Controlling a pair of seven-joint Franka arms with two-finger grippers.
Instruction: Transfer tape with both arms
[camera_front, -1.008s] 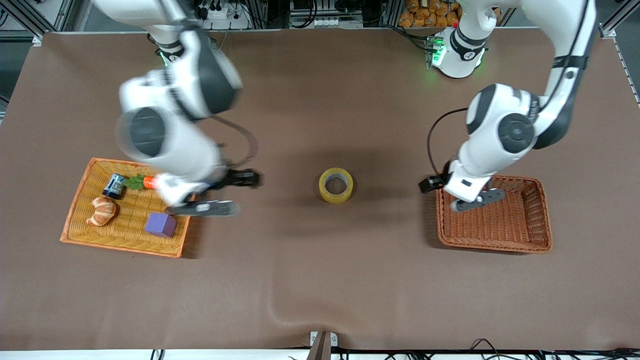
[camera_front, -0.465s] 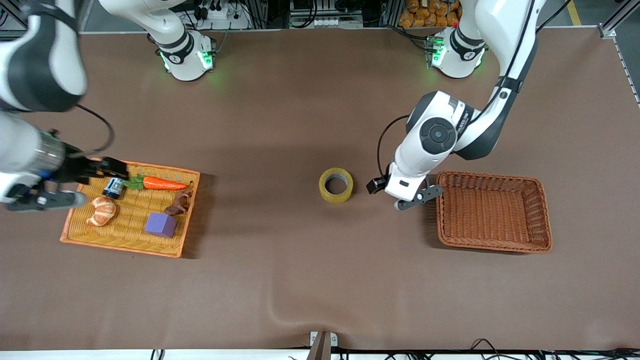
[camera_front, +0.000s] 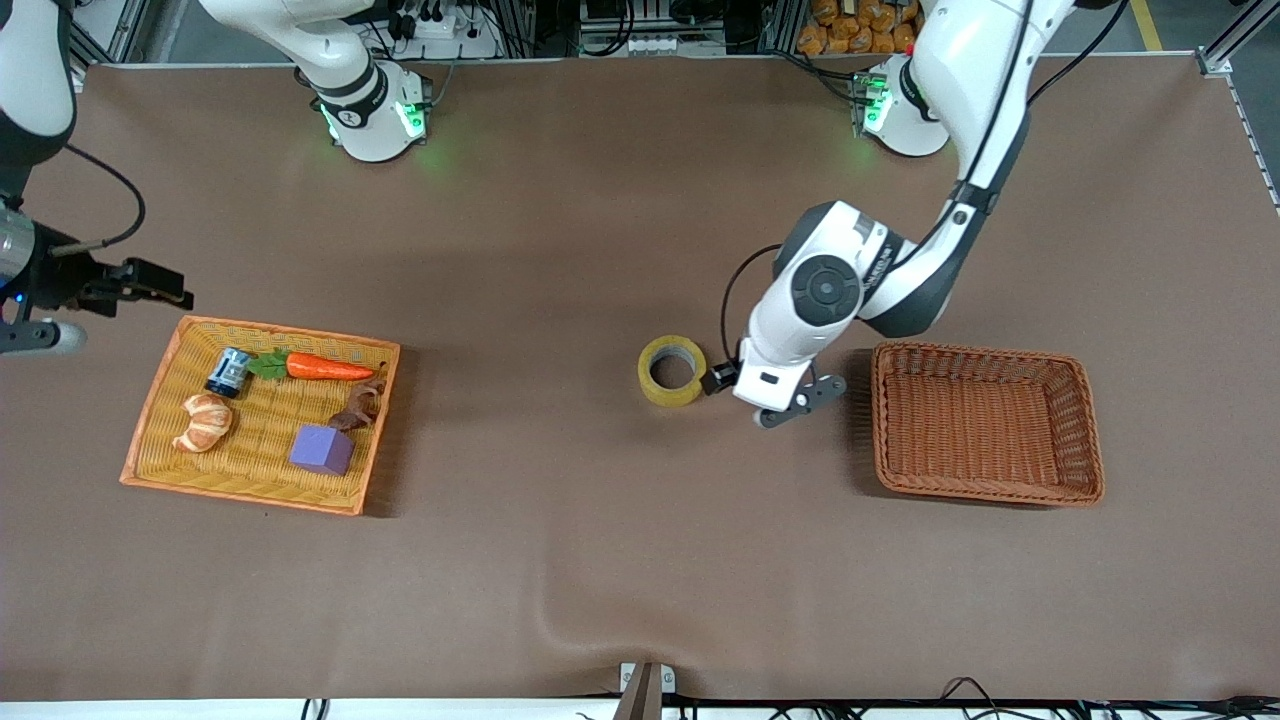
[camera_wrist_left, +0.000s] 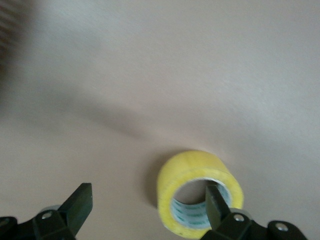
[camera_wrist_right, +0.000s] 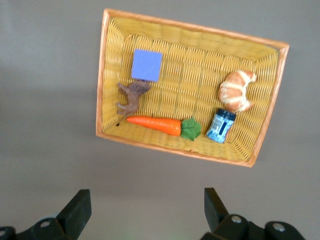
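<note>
The left arm reaches down from its base in a long bend, its wrist low over the middle of the table, and the left gripper (camera_front: 775, 400) hangs over bare tabletop between the tape (camera_front: 672, 371) and the brown basket (camera_front: 1085, 420), just beside the roll. Its fingers (camera_wrist_left: 79, 205) are spread wide with nothing between them; in the left wrist view one fingertip overlaps the roll's rim, though I can't say they actually touch. The tape, a yellowish ring with a pale core, sits on the brown table (camera_front: 640, 560) about midway between the two baskets, with nothing crowding it. The right arm is pulled away to its own end of the table and is still moving away, with the right gripper (camera_wrist_right: 145, 205) up in the air by the edge of the yellow basket (camera_front: 150, 400), looking down on it, jaws wide apart and holding nothing. In that basket lie a carrot (camera_front: 325, 368), a croissant (camera_front: 205, 422), a purple cube (camera_front: 321, 448), a small blue can (camera_front: 228, 371) and a little brown animal figure (camera_front: 360, 407). The brown basket at the left arm's end has nothing in it that I can see.
</note>
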